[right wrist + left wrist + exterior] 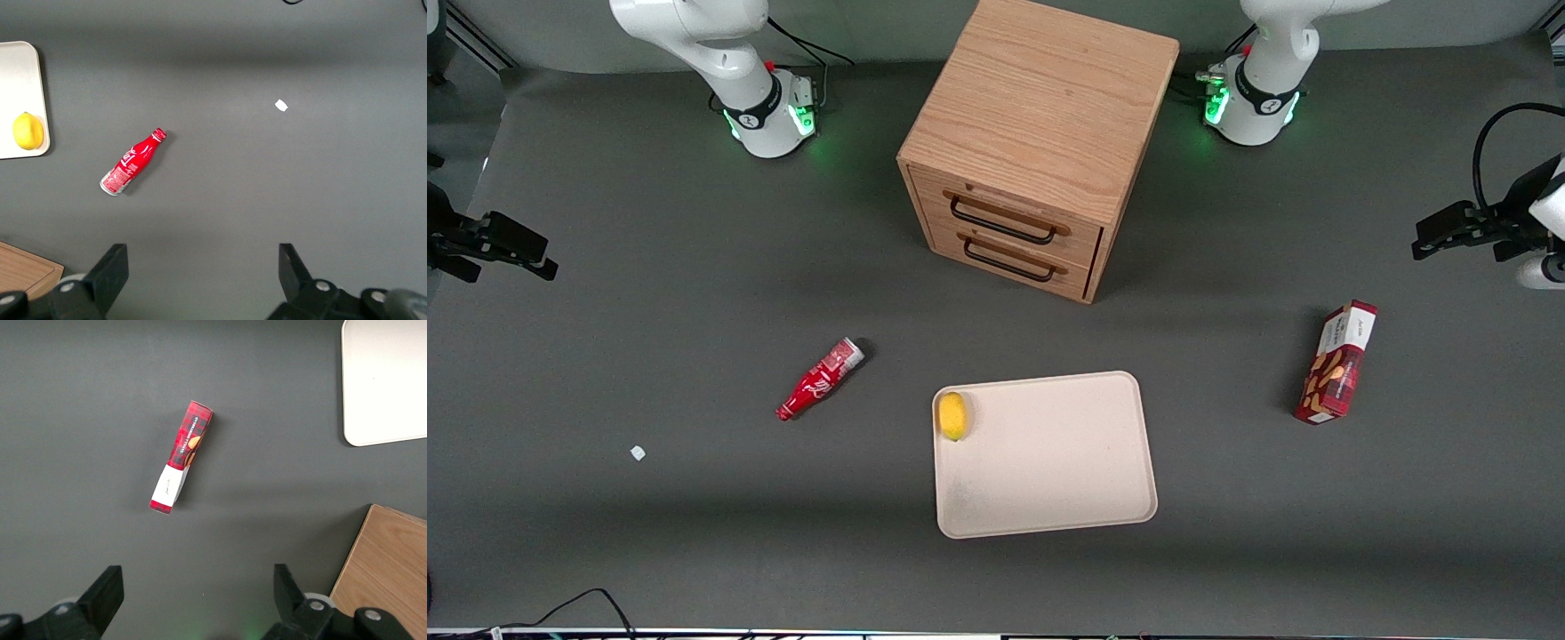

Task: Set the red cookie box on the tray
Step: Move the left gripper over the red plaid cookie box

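The red cookie box (1336,363) lies flat on the dark table toward the working arm's end, its white end panel pointing away from the front camera. In the left wrist view the red cookie box (181,457) lies well apart from the fingers. The beige tray (1049,453) sits in the middle of the table, nearer the front camera than the wooden drawer cabinet; one corner of the tray (383,380) shows at the wrist. My left gripper (1432,236) hovers above the table, farther from the front camera than the box. This gripper (197,577) is open and holds nothing.
A yellow lemon (952,415) rests on the tray near its rim. A small red bottle (819,379) lies on its side toward the parked arm's end. The wooden drawer cabinet (1040,133) stands mid-table. A white scrap (637,452) lies near the bottle.
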